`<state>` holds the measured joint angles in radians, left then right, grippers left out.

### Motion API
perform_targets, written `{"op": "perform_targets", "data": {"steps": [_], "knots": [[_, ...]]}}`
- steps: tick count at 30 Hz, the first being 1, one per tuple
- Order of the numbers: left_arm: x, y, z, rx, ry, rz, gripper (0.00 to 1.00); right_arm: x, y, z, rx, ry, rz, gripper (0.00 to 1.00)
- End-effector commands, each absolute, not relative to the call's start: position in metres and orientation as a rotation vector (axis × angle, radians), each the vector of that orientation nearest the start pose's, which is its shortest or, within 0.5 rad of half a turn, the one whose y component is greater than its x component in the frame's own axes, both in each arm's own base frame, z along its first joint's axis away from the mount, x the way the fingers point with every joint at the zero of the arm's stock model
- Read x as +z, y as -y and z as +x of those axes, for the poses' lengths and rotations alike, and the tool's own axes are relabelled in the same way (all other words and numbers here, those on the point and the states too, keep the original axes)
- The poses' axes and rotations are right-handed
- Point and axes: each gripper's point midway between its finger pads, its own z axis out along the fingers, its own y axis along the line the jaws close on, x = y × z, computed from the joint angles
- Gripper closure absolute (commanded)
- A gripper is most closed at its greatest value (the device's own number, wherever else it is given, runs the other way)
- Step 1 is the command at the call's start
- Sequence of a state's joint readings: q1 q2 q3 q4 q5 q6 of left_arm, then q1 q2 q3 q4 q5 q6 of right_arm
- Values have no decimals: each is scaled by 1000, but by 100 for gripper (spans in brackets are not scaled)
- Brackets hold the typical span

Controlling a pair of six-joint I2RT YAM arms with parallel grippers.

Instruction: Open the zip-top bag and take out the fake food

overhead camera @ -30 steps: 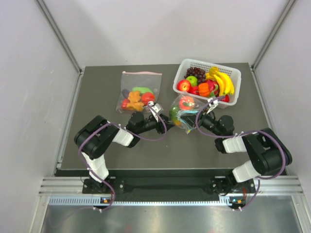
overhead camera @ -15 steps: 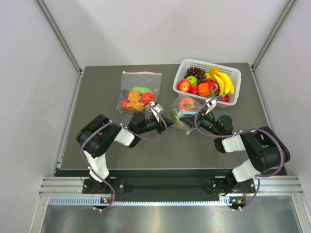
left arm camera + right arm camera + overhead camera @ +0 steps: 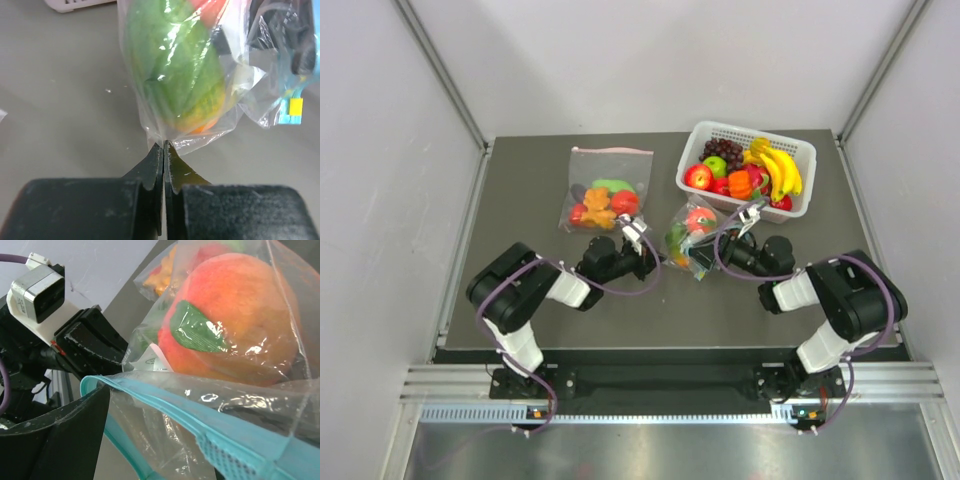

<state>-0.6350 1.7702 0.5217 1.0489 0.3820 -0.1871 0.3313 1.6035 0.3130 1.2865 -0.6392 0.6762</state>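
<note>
The zip-top bag point(image 3: 688, 240) lies mid-table between both grippers, clear with a teal-blue zip strip point(image 3: 165, 402). Inside it is the fake food: a peach-red piece point(image 3: 235, 315) with a green leaf, and a green and orange piece point(image 3: 175, 70). My left gripper point(image 3: 164, 145) is shut on the bag's bottom corner, at its left side point(image 3: 660, 252). My right gripper point(image 3: 718, 250) is at the bag's mouth. It stands open point(image 3: 190, 435), with the zip strip stretched across its left finger point(image 3: 55, 440). Plastic hides its other finger.
A white basket point(image 3: 804, 150) of fruit, with bananas and grapes, stands at the back right. A larger clear bag with a pink-red strip point(image 3: 605, 190) lies behind my left gripper. Grey walls close in the table on three sides.
My left gripper has shut on the bag's corner. My right gripper's jaws have spread wider at the bag's mouth. The bag has shifted slightly.
</note>
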Motion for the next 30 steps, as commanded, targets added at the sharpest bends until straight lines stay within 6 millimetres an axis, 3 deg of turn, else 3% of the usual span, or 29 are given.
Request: {"op": "perform_targets", "data": {"steps": [1,9,15,21,28,30], "knots": [[86,302,308,-862,-1689,642,100,196,-228,311,1143,-1377,-349,27],[112,307,298,-920,-1623,678,100,178,-213,325,954,-1463,-339,28],[124,307,295,-932,-1601,689,100,175,-220,315,1004,-1451,-411,21],[100,294,319,-789,-1721,603,100,193,-226,302,1144,-1387,-409,17],[94,322,298,-864,-1673,701,100,206,-230,310,1182,-1356,-343,22],[93,327,300,-832,-1682,717,100,208,-230,311,1183,-1347,-331,23]]}}
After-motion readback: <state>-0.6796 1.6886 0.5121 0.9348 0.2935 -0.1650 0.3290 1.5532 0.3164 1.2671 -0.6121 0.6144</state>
